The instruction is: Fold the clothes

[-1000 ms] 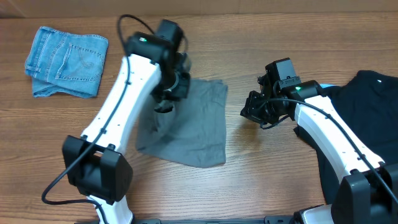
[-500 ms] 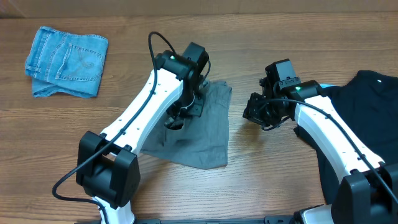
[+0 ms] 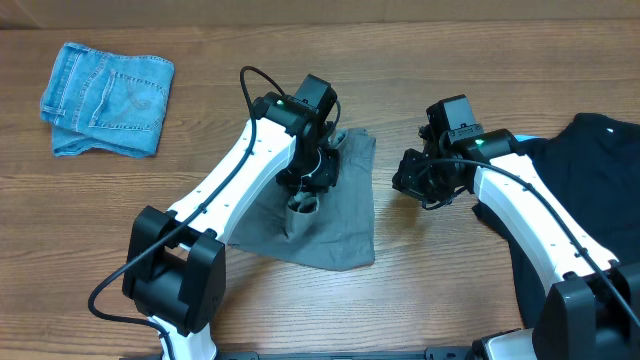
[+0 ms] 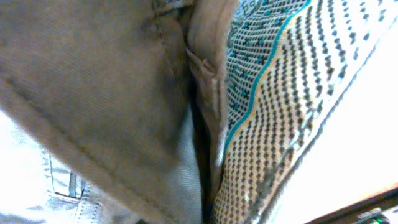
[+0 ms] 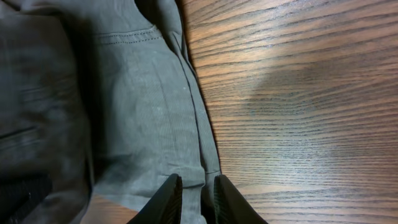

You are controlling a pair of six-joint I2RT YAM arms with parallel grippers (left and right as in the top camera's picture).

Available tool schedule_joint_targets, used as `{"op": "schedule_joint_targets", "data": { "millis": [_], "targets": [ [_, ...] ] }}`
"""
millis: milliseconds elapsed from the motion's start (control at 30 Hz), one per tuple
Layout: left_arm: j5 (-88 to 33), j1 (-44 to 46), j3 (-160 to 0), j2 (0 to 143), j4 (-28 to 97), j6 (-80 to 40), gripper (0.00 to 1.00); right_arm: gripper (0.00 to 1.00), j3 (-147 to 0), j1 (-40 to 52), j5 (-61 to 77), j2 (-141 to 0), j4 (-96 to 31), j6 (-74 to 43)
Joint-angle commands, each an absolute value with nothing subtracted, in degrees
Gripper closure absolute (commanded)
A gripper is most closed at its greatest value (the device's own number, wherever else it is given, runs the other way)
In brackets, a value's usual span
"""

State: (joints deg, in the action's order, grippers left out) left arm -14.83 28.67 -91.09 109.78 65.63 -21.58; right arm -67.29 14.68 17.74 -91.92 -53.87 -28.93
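The grey-olive shorts [image 3: 335, 225] lie mid-table [image 3: 440, 270], with one fold bunched up into the left claw [image 3: 304, 200], which pinches the cloth. The right claw [image 3: 405, 183] hangs just beside the shorts' right edge, its fingers only narrowly parted and gripping nothing.

Grey-olive shorts [image 3: 335, 225], folded, in the middle of the counter [image 3: 420, 290].
They form a skewed rectangle, flat at the stitched edges and bunched into a small peak near the middle. A patterned, teal-lined inner band, seemingly the waistband, is exposed.
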Motion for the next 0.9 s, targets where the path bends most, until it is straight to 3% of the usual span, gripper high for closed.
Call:
{"op": "schedule_joint_targets", "data": {
  "millis": [0,200,300,433,567,700,867],
  "targets": [
    [-18.0,30.2,-90.8,109.4,64.3,-24.5,0.76,0.78,-68.3,14.5,16.6,-90.9,-53.7,-29.0],
    [-20.2,32.9,-90.7,109.4,62.7,-25.3,0.6,0.78,-68.3,14.5,16.5,-90.9,-53.8,-29.0],
    [-20.4,34.2,-90.8,109.4,62.7,-24.0,0.58,0.78,-68.3,14.5,16.5,-90.9,-54.0,-29.0],
    [-18.4,32.9,-91.3,109.4,64.7,-22.2,0.57,0.67,-68.3,14.6,17.5,-90.9,-54.6,-28.4],
    [-12.8,28.4,-94.6,109.4,70.6,-21.9,0.6,0.54,-68.3,16.2,26.1,-90.9,-53.8,-20.0],
    [-8.1,23.1,-98.1,109.4,73.9,-18.7,0.51,0.4,-68.3,21.1,30.6,-90.9,-53.8,-17.7],
    [-7.9,17.5,-98.3,109.4,74.1,-15.4,0.47,0.36,-67.5,29.9,25.5,-92.0,-52.8,-21.9]
  ]
}}
